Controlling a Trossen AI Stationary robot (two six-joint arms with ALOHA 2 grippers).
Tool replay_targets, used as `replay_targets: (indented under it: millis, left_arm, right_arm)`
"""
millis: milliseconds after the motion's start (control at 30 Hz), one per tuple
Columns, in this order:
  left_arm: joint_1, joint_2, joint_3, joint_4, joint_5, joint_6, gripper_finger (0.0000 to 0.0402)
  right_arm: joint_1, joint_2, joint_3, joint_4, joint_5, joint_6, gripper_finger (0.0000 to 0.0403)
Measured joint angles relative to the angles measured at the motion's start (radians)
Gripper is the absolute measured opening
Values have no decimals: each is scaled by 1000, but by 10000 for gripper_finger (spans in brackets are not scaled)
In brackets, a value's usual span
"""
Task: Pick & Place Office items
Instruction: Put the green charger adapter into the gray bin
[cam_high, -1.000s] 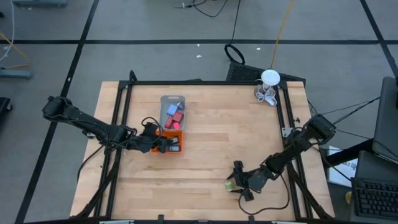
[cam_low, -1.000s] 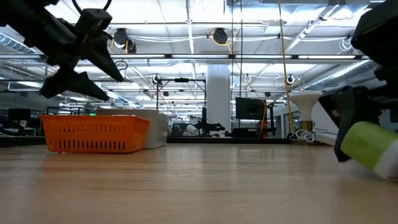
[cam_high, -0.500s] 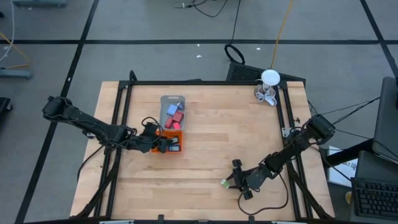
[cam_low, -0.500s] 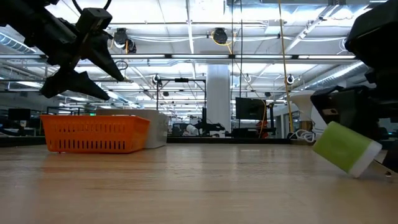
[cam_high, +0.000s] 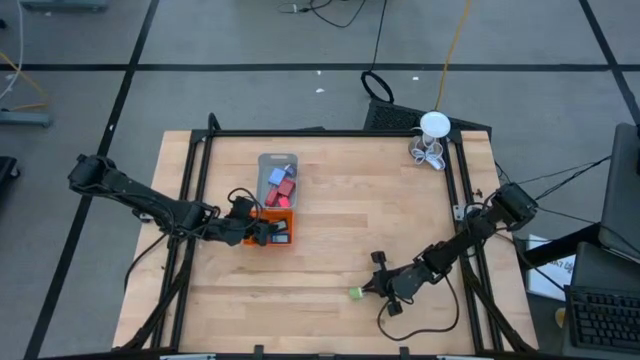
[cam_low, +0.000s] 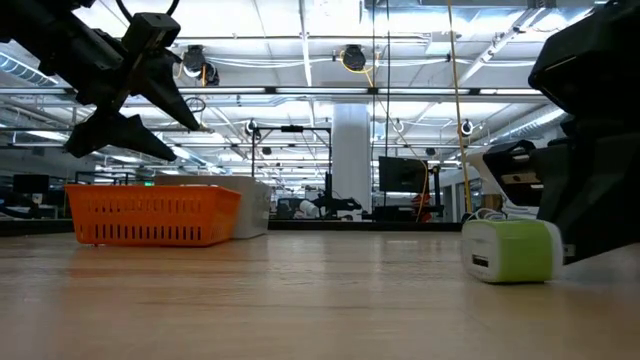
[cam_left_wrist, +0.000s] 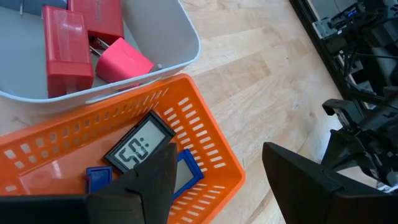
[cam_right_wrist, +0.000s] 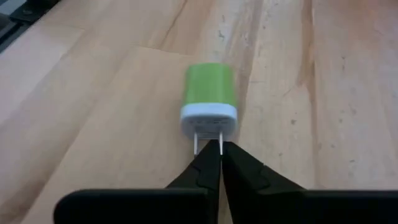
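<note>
A green and white charger plug (cam_right_wrist: 209, 99) lies on its side on the wooden table near the front edge (cam_high: 355, 293), its two metal prongs facing my right gripper (cam_right_wrist: 217, 154), which is shut just behind it. My left gripper (cam_left_wrist: 217, 180) hangs open above the orange tray (cam_high: 272, 238), touching nothing. That tray holds a small digital clock (cam_left_wrist: 138, 148) and blue pieces. The grey tray (cam_high: 277, 180) beyond it holds red, pink and blue pieces. My right gripper's shut fingertips (cam_right_wrist: 208, 163) meet the free ends of the charger's prongs (cam_right_wrist: 219, 144), coming level from the table's right. Whether a prong is caught between the tips, I cannot tell. The charger rests on the table on its side.
A white round thing with wire loops (cam_high: 432, 136) stands at the far right corner. A dark cable (cam_high: 405, 328) loops on the table by my right arm. Black frame rails run along the table's left and right sides. Bare wood lies between the trays and the charger.
My right gripper has shut. The green charger, which was tilted up between its open fingers, has slipped out toward the table's left and come down onto its side on the table.
</note>
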Motion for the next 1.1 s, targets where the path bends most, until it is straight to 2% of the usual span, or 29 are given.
replay_targets:
  millis: [333, 700, 900, 1100]
  left_arm:
    - [0, 0, 0, 0, -1, 0, 239]
    - [0, 0, 0, 28, -57, 10, 239]
    - [0, 34, 0, 252, -85, 227, 239]
    - [0, 134, 0, 561, -47, 494, 239]
  right_arm:
    - [0, -18, 0, -12, 0, -33, 2]
    - [-30, -195, -1, -101, 8, -123, 1]
    - [-96, -283, -2, -153, 11, -201, 1]
    - [-178, -358, -29, -151, 8, -249, 0]
